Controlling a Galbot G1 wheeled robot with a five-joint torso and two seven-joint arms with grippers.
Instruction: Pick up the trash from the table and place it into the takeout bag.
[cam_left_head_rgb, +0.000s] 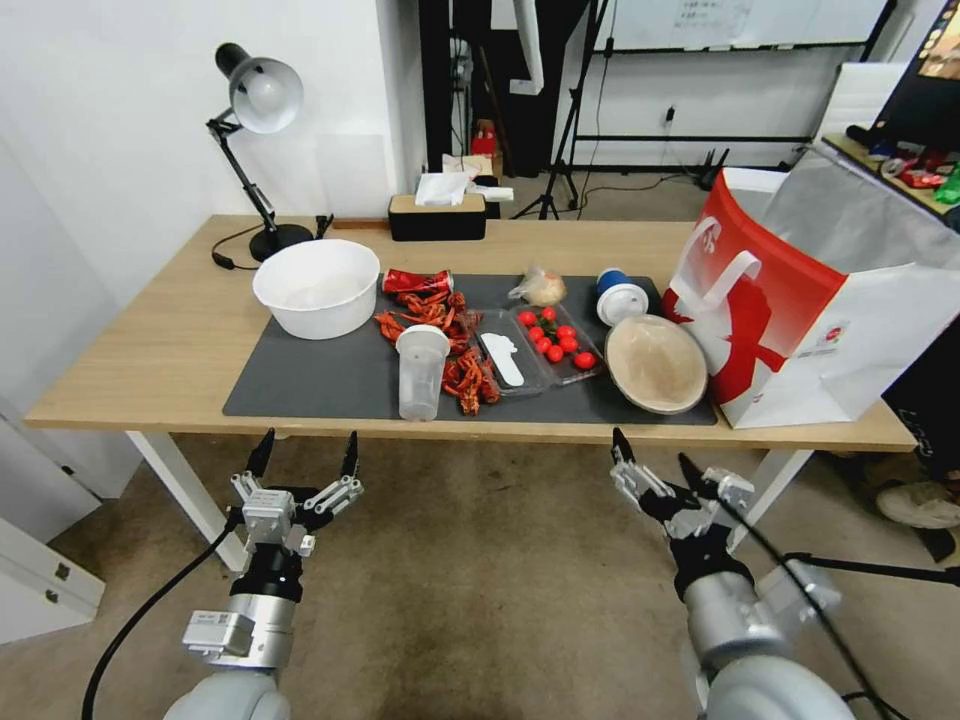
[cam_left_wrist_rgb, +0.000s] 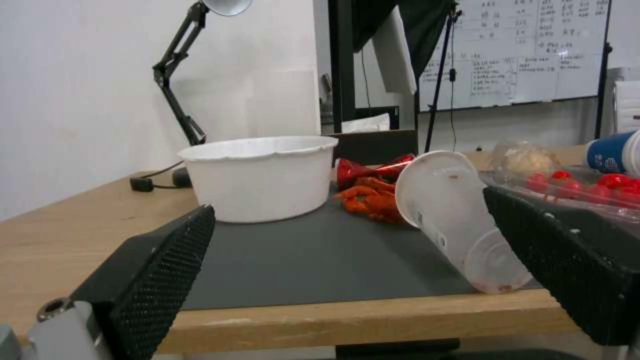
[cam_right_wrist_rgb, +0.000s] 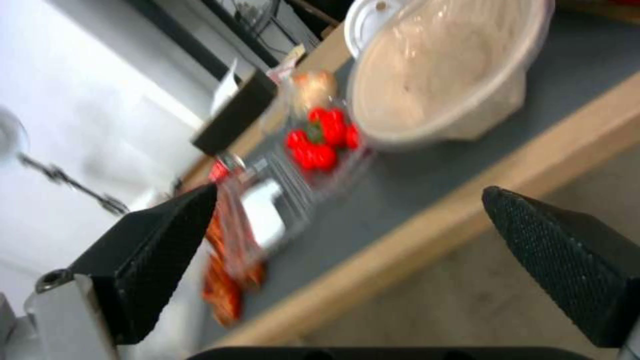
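Both the left gripper (cam_left_head_rgb: 305, 450) and right gripper (cam_left_head_rgb: 655, 450) hang spread and empty short of the long light-wood table (cam_left_head_rgb: 150, 370), the clear plastic cup (cam_left_head_rgb: 421, 372) ahead of the left jaws, the tan paper bowl (cam_left_head_rgb: 656, 363) ahead of the right beside the red-and-white paper takeout bag (cam_left_head_rgb: 800, 320).

A large white bowl (cam_left_head_rgb: 316, 286) sits left of centre, a black desk lamp (cam_left_head_rgb: 256, 140) in the upper left, a black tissue box (cam_left_head_rgb: 437, 213) top centre, tomatoes in a clear tray (cam_left_head_rgb: 556, 343) mid-frame.

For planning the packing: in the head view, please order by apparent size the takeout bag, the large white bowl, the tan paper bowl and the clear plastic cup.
1. takeout bag
2. large white bowl
3. tan paper bowl, slightly smaller
4. clear plastic cup
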